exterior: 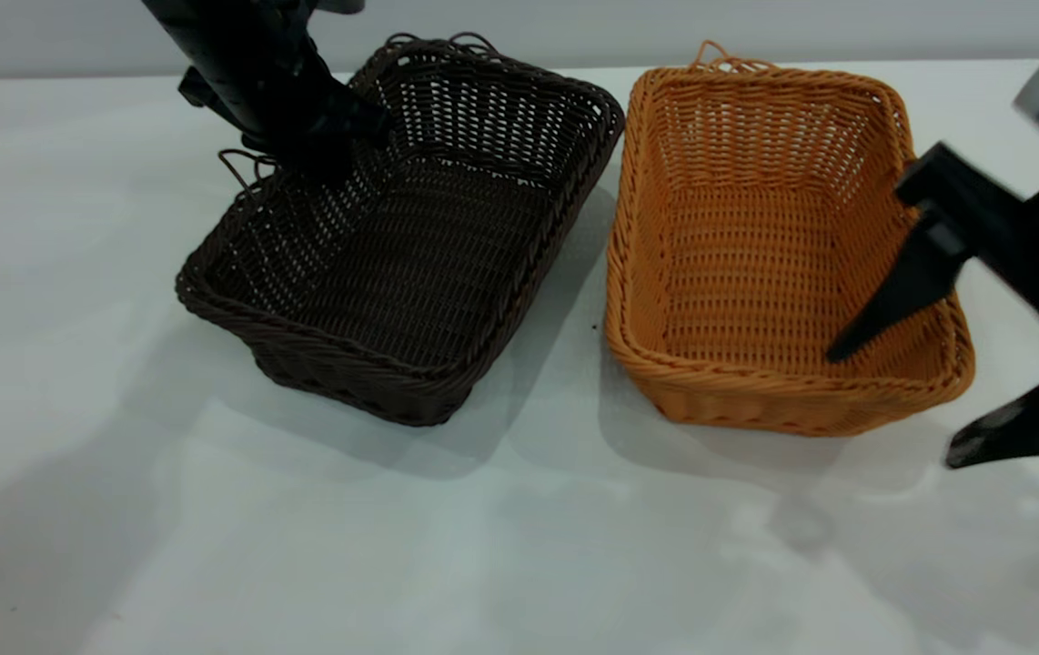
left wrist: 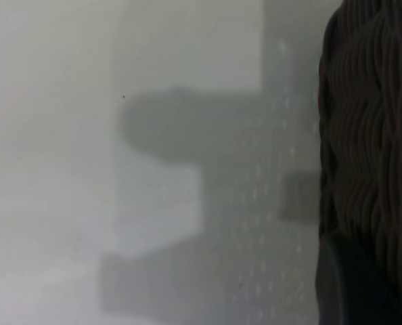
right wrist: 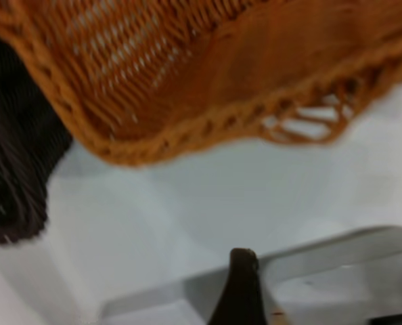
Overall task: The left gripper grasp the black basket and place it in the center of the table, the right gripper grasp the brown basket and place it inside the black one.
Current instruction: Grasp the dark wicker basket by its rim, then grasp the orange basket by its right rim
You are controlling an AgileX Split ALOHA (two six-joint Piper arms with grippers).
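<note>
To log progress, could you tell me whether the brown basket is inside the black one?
No, the brown basket sits beside the black basket.

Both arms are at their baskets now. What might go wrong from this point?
1. The left gripper sits on the side rim of the dark woven black basket, which already looks tilted; held at one edge, it may swing or slip.
2. The orange-tan woven brown basket stands close beside it, so moving the black one could knock it.
3. The right gripper is open, fingers still short of the brown basket's rim; closing may snag a loose loop.
</note>
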